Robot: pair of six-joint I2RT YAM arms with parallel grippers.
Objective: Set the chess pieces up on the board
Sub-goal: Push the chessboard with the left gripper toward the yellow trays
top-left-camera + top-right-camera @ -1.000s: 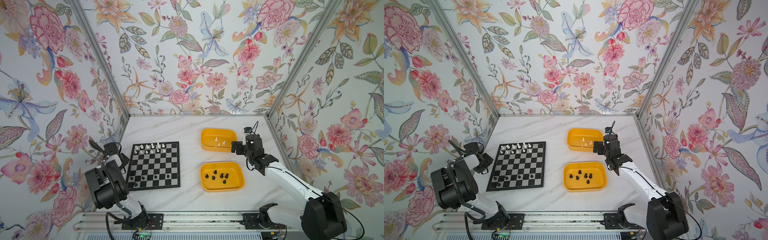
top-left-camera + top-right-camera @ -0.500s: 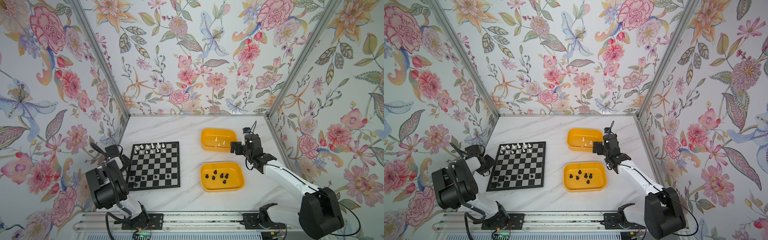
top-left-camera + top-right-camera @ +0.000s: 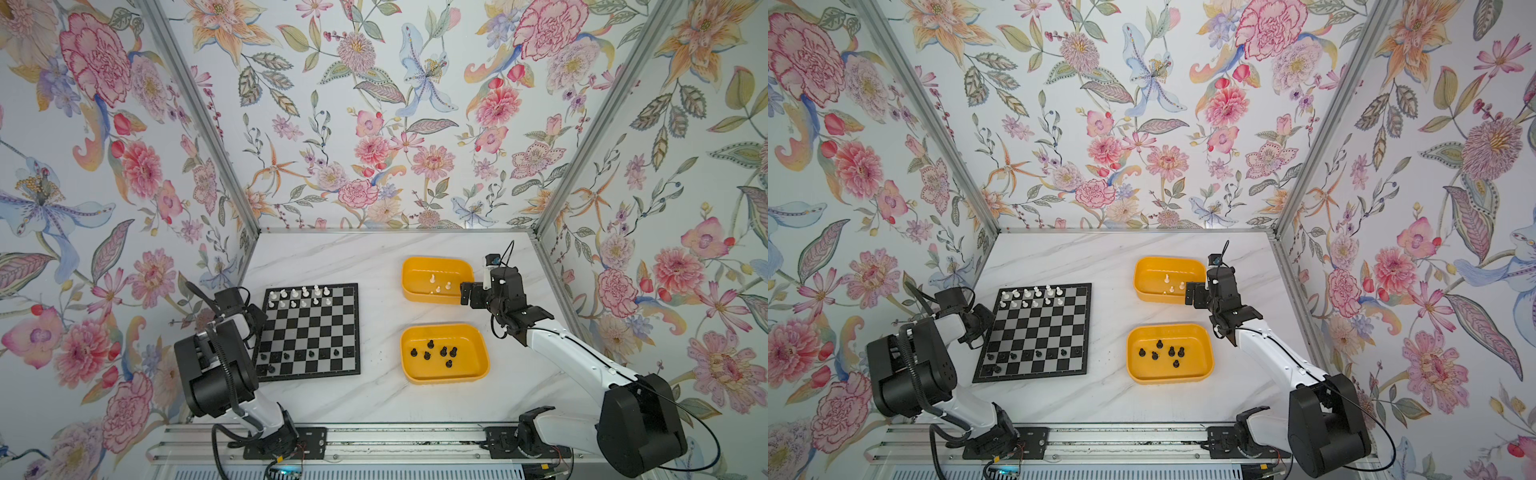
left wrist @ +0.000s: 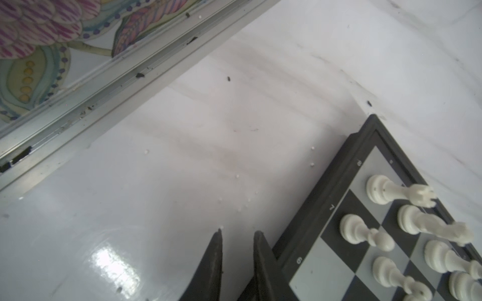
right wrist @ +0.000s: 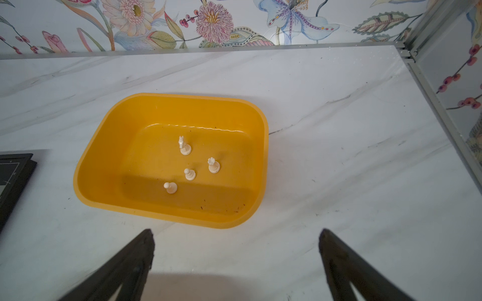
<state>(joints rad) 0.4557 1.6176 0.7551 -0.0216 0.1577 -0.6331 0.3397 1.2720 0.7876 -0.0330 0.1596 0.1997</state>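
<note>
Left fingers (image 4: 214,260) stand close together, with only a narrow gap and nothing between them. They are low over the bench (image 4: 182,169), just beside the left edge of the board (image 4: 320,216) and near its far left corner. In both top views the board lies flat on the left half of the bench. White pieces (image 3: 294,293) line its two far rows and a few black pieces (image 3: 311,354) stand along its near rows, with bare squares between.

To the right are two yellow tubs. The far tub (image 3: 419,270) holds four white pieces, all upright, and the near tub (image 3: 469,365) holds six black ones.

Right fingers (image 5: 137,250) are spread wide and empty, above the bench just short of the far tub, by its right near corner.
</note>
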